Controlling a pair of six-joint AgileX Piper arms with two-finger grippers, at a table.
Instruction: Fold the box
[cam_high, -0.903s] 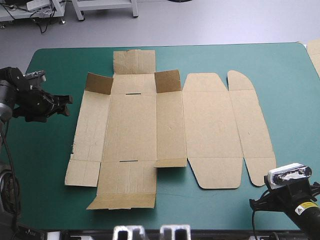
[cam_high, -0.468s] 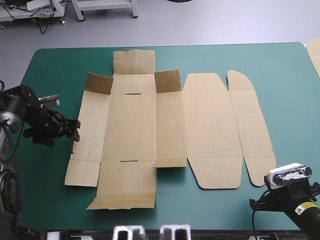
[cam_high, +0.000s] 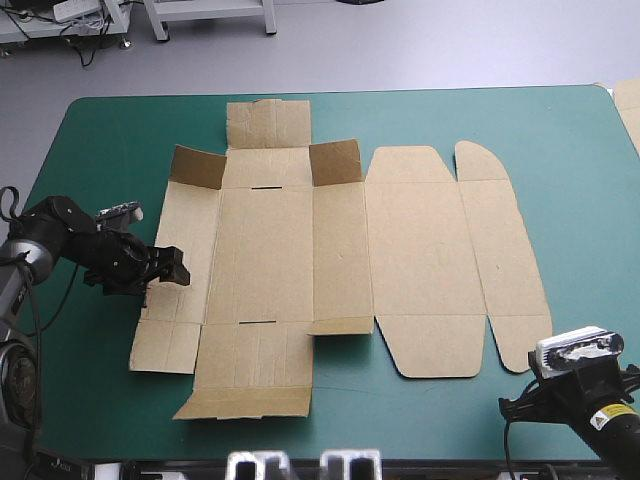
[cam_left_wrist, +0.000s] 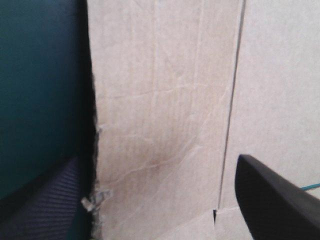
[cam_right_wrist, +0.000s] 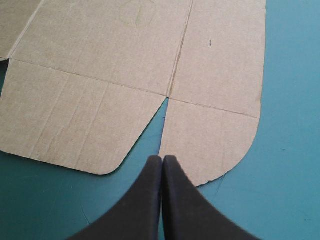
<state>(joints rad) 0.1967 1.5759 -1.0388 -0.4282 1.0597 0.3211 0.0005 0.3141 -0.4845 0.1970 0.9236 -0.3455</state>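
Barely beginning folding the mostly flat box (cam_high: 400, 250); straddling its left edge with open left tool (cam_high: 172, 268), right tool (cam_right_wrist: 162, 162) closed.

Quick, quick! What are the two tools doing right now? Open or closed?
Left tool: open, at the box's left edge, holding nothing.
Right tool: shut, empty, just off the box's near right corner.

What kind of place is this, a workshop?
Likely a robotics test bench: a table with a teal-green cover, the box laid out as brown board, and a robot's left hand and right hand at its edges.
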